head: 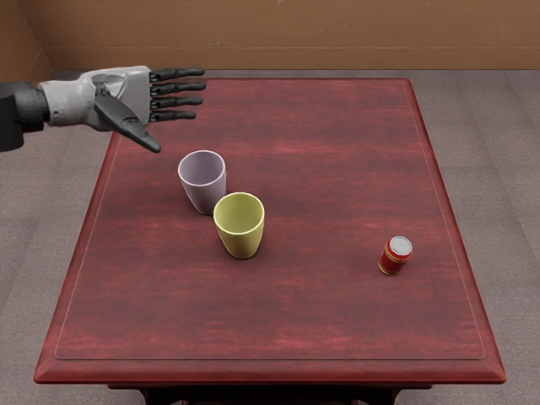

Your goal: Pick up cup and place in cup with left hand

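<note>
While my left robot hand [128, 96] hangs spread and empty near the bench's [337, 169] far left corner, here's the lavender cup [205, 192], upright, and just beside it, nearer me, the upright yellow cup [241, 240]!

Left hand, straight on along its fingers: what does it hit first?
Looks free as far as the picture shows: the left hand points across the far part of the table; the lavender cup, yellow-green cup and red can sit nearer the camera. Hand height is unclear.

Brown wall [295, 34], gray floor [485, 169], glossy dark-red wooden table [337, 329]
</note>
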Controlling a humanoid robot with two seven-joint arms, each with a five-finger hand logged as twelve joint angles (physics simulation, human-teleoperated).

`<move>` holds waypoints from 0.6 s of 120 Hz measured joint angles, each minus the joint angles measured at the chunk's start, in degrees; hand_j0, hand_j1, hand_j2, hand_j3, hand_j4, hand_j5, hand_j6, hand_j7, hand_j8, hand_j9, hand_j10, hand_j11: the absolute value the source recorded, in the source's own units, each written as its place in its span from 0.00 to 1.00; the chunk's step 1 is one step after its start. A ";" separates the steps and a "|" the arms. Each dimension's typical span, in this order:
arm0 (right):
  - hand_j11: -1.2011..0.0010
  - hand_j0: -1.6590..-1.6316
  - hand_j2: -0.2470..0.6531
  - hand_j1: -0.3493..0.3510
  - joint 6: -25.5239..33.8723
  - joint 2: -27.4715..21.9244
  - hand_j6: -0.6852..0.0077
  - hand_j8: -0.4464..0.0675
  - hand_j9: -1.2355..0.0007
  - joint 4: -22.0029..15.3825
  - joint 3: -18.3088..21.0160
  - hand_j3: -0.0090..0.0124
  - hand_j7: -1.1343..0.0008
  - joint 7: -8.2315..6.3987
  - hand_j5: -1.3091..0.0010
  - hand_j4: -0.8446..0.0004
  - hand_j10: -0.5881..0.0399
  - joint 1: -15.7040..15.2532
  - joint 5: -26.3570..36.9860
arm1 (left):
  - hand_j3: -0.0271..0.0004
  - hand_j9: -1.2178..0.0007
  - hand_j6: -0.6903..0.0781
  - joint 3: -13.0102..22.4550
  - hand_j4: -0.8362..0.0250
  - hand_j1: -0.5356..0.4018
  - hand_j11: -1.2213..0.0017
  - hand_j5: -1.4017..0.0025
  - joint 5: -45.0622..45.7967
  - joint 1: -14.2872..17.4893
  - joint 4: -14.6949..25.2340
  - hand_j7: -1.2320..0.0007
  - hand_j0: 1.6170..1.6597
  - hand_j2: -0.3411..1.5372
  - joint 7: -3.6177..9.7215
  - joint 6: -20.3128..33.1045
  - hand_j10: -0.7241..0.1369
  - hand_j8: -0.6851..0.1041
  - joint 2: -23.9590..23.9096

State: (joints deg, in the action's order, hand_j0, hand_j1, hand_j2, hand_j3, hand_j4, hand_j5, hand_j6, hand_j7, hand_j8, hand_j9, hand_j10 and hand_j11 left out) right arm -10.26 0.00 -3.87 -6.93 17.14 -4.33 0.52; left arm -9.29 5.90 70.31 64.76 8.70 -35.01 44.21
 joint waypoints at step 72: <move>1.00 0.04 0.27 0.00 0.24 0.00 0.99 0.87 1.00 0.18 0.86 0.42 1.00 0.00 1.00 1.00 0.94 0.02 0.00 | 0.99 1.00 0.90 9.47 0.97 0.94 1.00 1.00 -30.17 17.99 15.98 1.00 0.96 0.18 5.66 24.12 0.84 0.87 -2.73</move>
State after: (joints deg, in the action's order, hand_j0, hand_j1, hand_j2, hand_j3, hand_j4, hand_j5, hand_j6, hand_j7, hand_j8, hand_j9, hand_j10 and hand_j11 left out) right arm -10.02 0.00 -3.69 -6.07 17.14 -4.31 0.52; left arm 0.18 -24.27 88.30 80.74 14.36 -10.88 41.48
